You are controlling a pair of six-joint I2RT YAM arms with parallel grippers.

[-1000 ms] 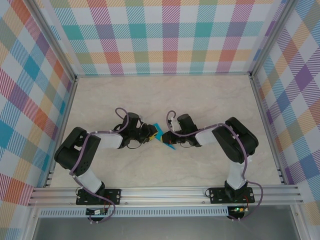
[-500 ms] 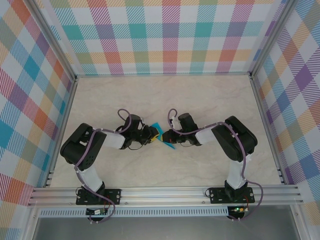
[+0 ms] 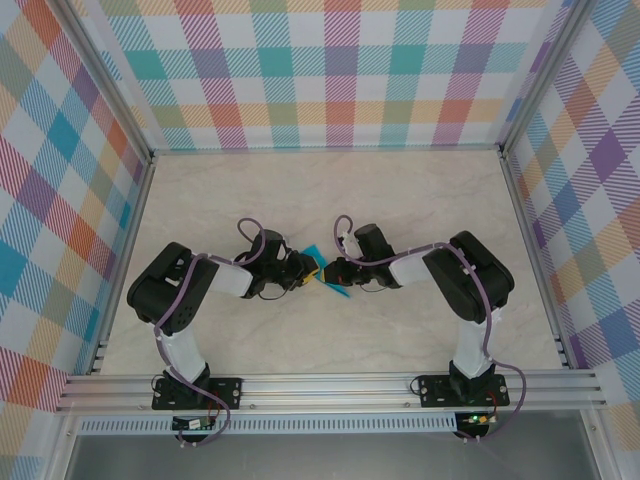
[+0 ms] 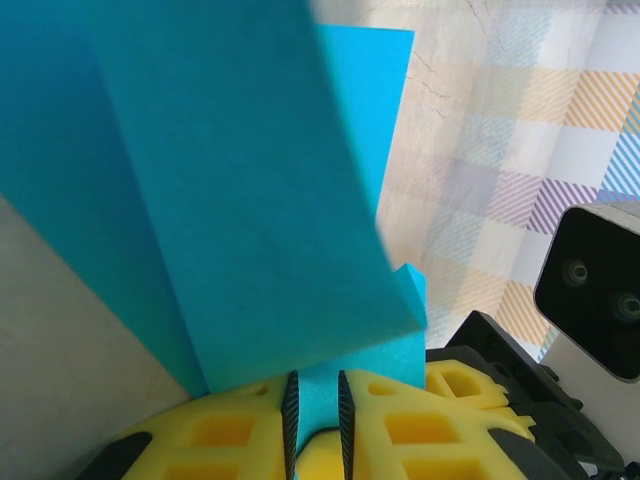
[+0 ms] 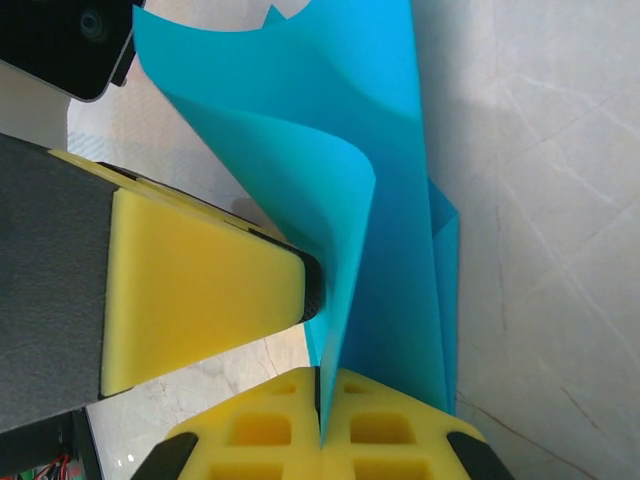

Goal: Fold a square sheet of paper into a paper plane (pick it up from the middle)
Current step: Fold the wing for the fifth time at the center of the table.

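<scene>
Blue paper (image 3: 334, 287), folded into long flaps, near the middle of the tabletop (image 3: 420, 200), right between the two claws. Up close in the left wrist view, wide flat flaps lying one over the other, with sharp folds. In the right wrist view, one big curling flap beside straight folded layers.

Not pinched by the left claw (image 4: 316, 405), with a thin strip of blue paper seen between its parted dark pads (image 4: 290, 400). Pinched by the right claw (image 5: 320, 400), its yellow fingers (image 5: 385, 435) pressed tight together on a paper edge.

One yellow and grey finger (image 5: 200, 290) of the left claw right up against the curling flap. White camera box (image 4: 595, 290) of the other arm just past the paper in the left wrist view.

From above, both claws almost nose to nose, with bits of paper poking out behind and in front of them. Hard to tell if the paper touches the tabletop.

Pale, stone-look tabletop all around. Checked walls (image 3: 300, 70) in many colours at the back and sides.
</scene>
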